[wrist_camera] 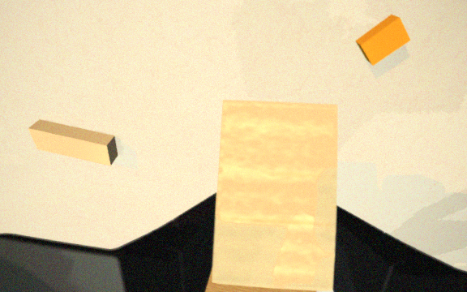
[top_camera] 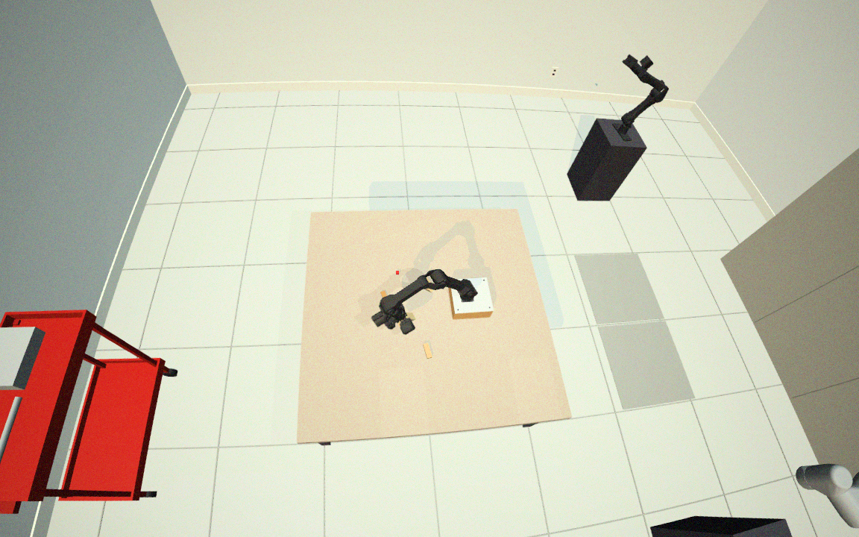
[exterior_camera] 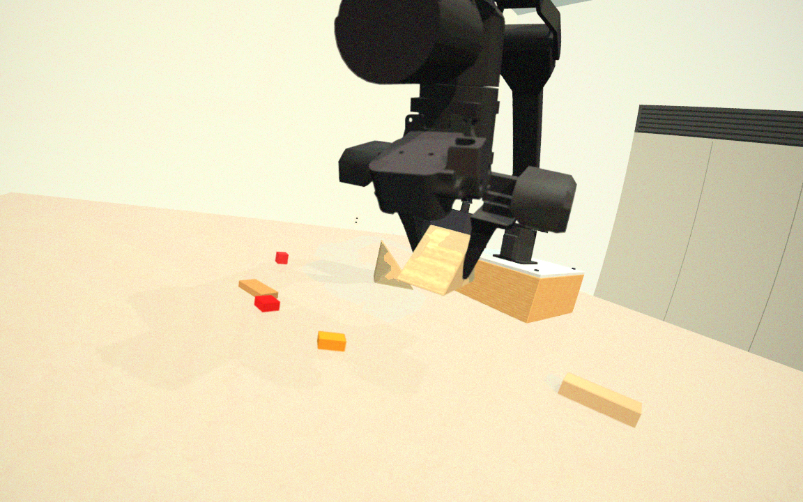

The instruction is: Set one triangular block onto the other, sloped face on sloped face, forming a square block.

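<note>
So far only the pick-up looks done: the hand (exterior_camera: pixel 440 259) is closed on one wedge (exterior_camera: pixel 431 261), its two fingers pressed against the wedge's opposite sides, and in the exterior view the wedge hangs off the table (exterior_camera: pixel 142 406), tilted, with its broad sloped face turned toward the camera. Just beside it to the left sits the second wedge (exterior_camera: pixel 387 267), resting on the table; whether the two touch at their near edges I cannot tell. Left to do, as I judge it: turn the held wedge so its slope meets the other's slope, lower it without pushing the lower one, check that the top is level and the ends are even, let go, and lift the arm away from everything. Counting what lies about: two wedges; two pale bars, one long (exterior_camera: pixel 599 399) to the right front and one shorter (exterior_camera: pixel 258 287) to the left; two red cubes, one small (exterior_camera: pixel 281 256) at the back and one larger (exterior_camera: pixel 266 303) just beside the shorter bar; one orange block (exterior_camera: pixel 331 340); and one wooden base (exterior_camera: pixel 529 293) under the arm's foot. None of the loose pieces touches either wedge.
</note>
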`<action>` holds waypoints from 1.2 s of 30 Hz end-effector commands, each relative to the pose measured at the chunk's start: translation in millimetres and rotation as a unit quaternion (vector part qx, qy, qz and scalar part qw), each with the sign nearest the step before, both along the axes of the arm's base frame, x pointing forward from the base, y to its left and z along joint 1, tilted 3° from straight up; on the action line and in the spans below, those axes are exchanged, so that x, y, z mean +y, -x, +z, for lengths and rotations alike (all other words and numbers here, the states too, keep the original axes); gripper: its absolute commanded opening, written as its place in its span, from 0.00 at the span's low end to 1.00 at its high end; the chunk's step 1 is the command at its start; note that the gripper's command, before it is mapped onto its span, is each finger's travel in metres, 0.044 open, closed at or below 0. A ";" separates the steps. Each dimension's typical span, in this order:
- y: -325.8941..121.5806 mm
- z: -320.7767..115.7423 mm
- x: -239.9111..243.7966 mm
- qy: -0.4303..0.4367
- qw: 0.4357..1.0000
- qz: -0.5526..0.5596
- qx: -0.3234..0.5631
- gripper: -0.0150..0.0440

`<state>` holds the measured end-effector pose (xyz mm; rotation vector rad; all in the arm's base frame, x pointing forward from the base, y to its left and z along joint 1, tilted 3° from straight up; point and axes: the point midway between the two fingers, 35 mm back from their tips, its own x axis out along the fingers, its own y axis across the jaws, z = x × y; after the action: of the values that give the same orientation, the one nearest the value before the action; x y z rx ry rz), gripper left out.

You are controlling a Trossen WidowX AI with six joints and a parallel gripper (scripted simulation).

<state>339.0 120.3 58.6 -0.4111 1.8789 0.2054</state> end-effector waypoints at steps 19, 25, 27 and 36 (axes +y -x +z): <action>3.1 15.8 2.4 0.037 0.989 -0.093 -0.105 0.25; 4.2 14.3 3.3 0.044 0.976 -0.142 -0.159 0.25; 4.7 14.0 3.5 0.045 0.970 -0.159 -0.177 0.25; 8.3 13.5 4.0 0.045 0.935 -0.242 -0.256 0.25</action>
<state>332.6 124.8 72.0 -0.1014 1.4853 -0.2412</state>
